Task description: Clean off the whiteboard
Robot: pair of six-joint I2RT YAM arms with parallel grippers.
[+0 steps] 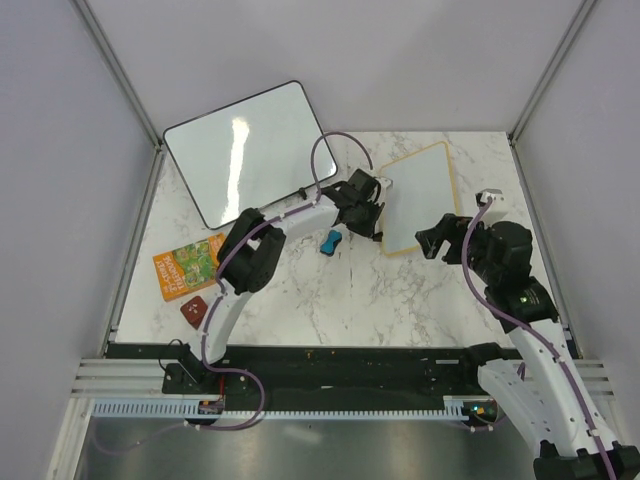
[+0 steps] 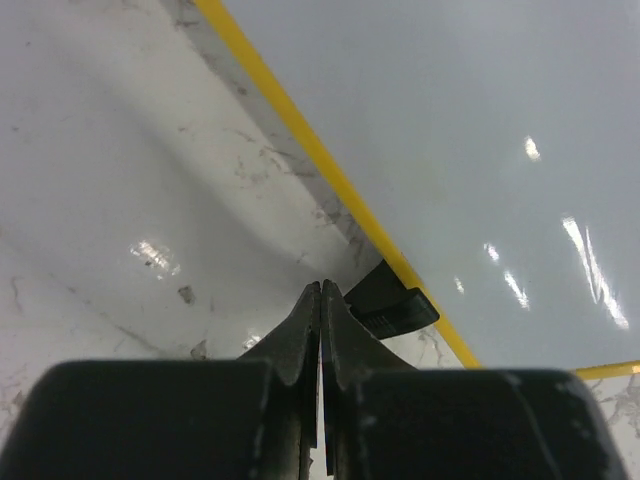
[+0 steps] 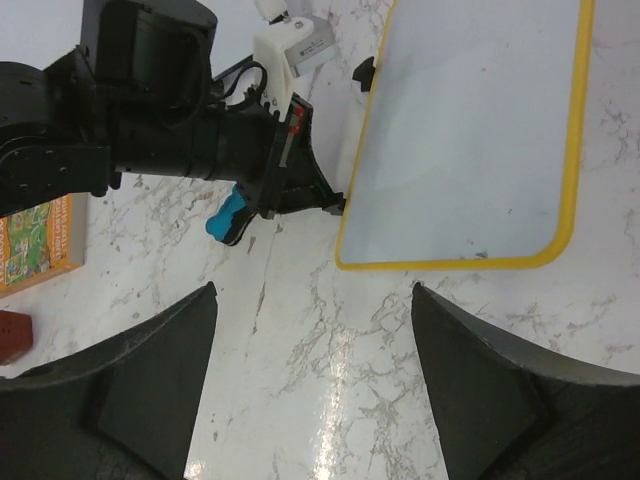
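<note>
The small whiteboard with a thin yellow-wood frame lies on the marble table right of centre. Its surface looks blank in all views, also in the left wrist view and the right wrist view. My left gripper is shut and empty at the board's left edge, its tips right beside a black clip foot. A blue eraser lies on the table just left of that gripper and shows in the right wrist view. My right gripper is open and empty over bare marble, just off the board's near edge.
A larger black-framed glossy board lies at the back left. An orange printed card and a dark red block sit near the table's left edge. Grey walls close in both sides.
</note>
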